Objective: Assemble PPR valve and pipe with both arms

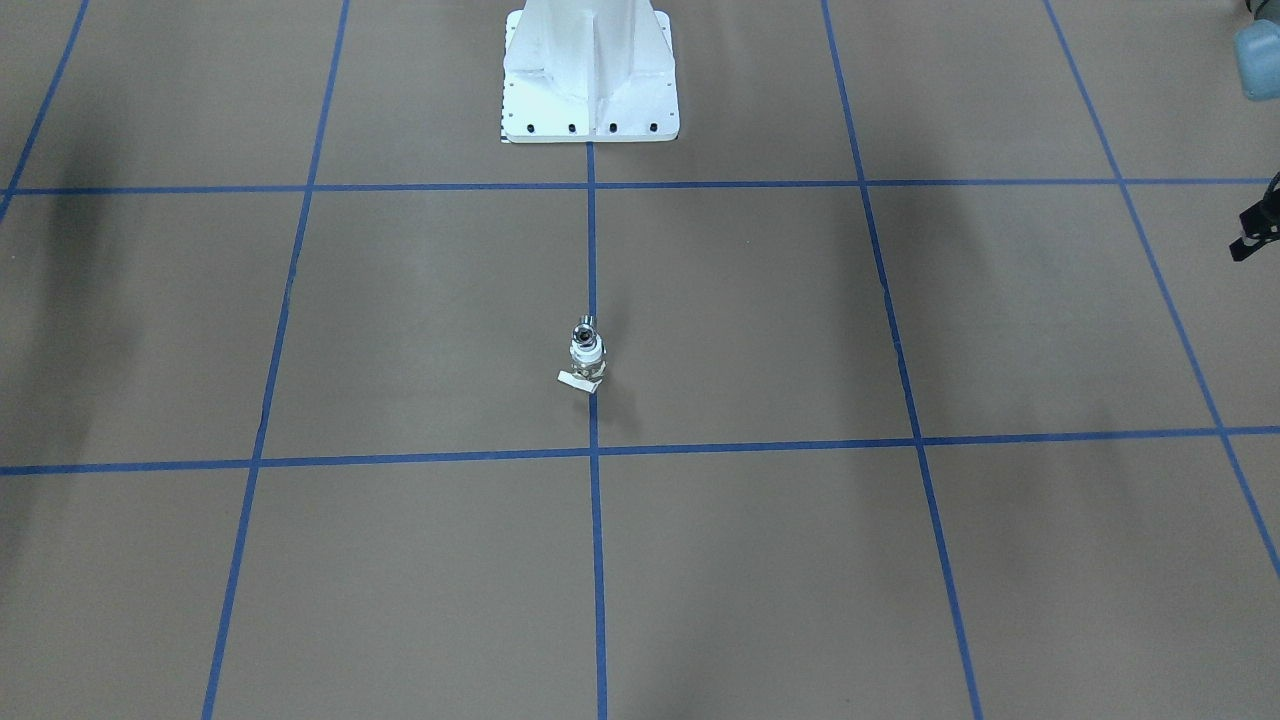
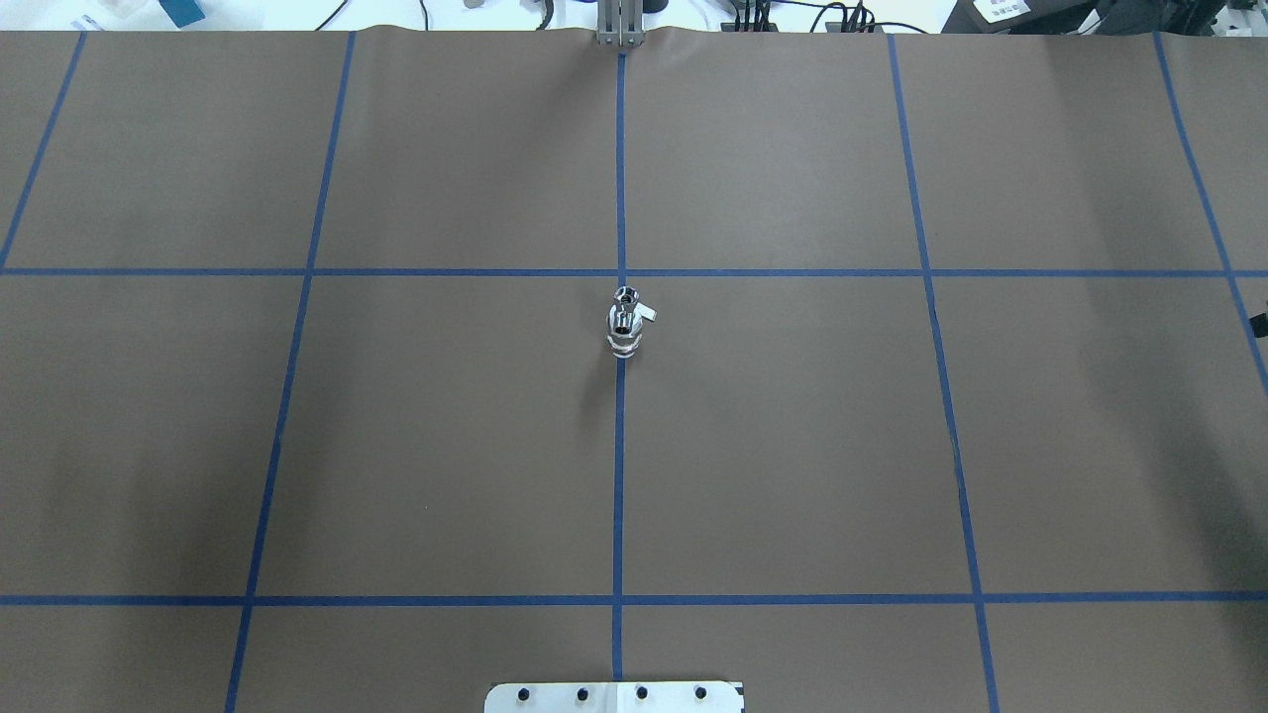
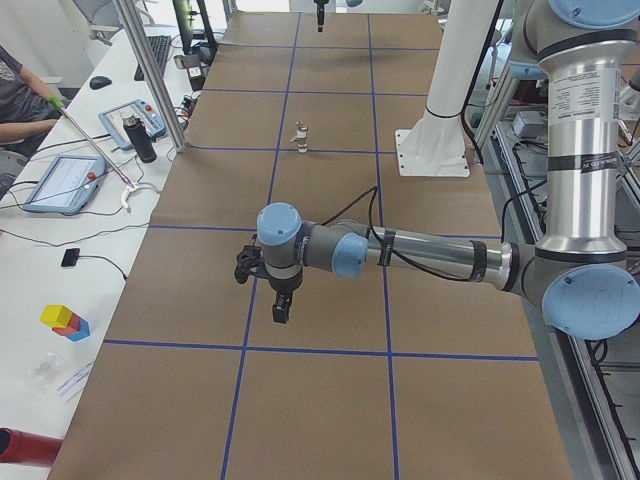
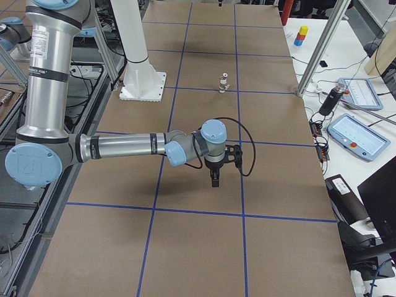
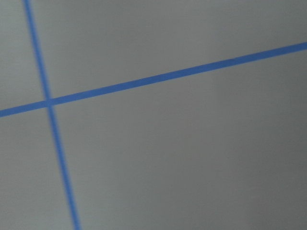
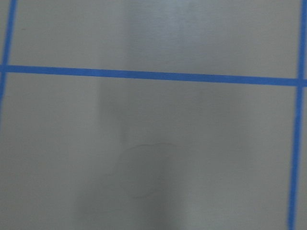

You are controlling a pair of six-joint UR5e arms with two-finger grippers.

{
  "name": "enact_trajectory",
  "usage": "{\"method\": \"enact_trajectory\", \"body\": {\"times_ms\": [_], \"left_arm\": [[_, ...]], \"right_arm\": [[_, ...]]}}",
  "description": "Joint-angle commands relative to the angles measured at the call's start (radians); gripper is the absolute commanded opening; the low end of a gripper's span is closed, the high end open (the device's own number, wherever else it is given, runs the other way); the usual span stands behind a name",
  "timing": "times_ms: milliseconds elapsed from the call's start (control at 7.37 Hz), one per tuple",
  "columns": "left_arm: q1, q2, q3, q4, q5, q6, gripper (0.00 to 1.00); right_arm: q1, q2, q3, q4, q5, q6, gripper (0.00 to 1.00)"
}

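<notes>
The PPR valve (image 1: pixel 587 350) and the silvery pipe (image 1: pixel 584 326) stand joined as one small upright piece on the blue centre line of the table. The valve's white handle tab sticks out sideways. The piece also shows in the overhead view (image 2: pixel 625 327), the left view (image 3: pixel 300 136) and the right view (image 4: pixel 223 81). Both grippers are far from it and hold nothing that I can see. My left gripper (image 3: pixel 282 308) hangs over the table's left end, fingers down. My right gripper (image 4: pixel 214 179) hangs over the right end. I cannot tell whether either is open or shut.
The white pedestal base (image 1: pixel 590 90) stands at the robot's side of the table. Blue tape lines divide the brown table (image 2: pixel 792 446) into squares. Side benches hold tablets (image 3: pixel 62 182), a dark bottle (image 3: pixel 145 140) and coloured blocks (image 3: pixel 65 321). An operator's arm (image 3: pixel 25 95) shows at the left bench.
</notes>
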Motion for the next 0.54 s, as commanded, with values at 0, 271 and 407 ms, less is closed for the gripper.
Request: {"method": "enact_trajectory", "body": {"times_ms": [0,271,407], "left_arm": [[-0.069,0.025,0.006,0.007,-0.022,0.056,1.0],[-0.072,0.032,-0.003,0.007,-0.026,0.05,1.0],[-0.072,0.039,-0.006,0.007,-0.036,0.046,1.0]], "right_arm": [[0.066,-0.005,-0.041,-0.006,0.03,-0.097,1.0],[0.119,0.008,-0.035,-0.06,0.028,-0.126,1.0],[0.119,0.036,-0.035,-0.115,0.028,-0.129,1.0]]}}
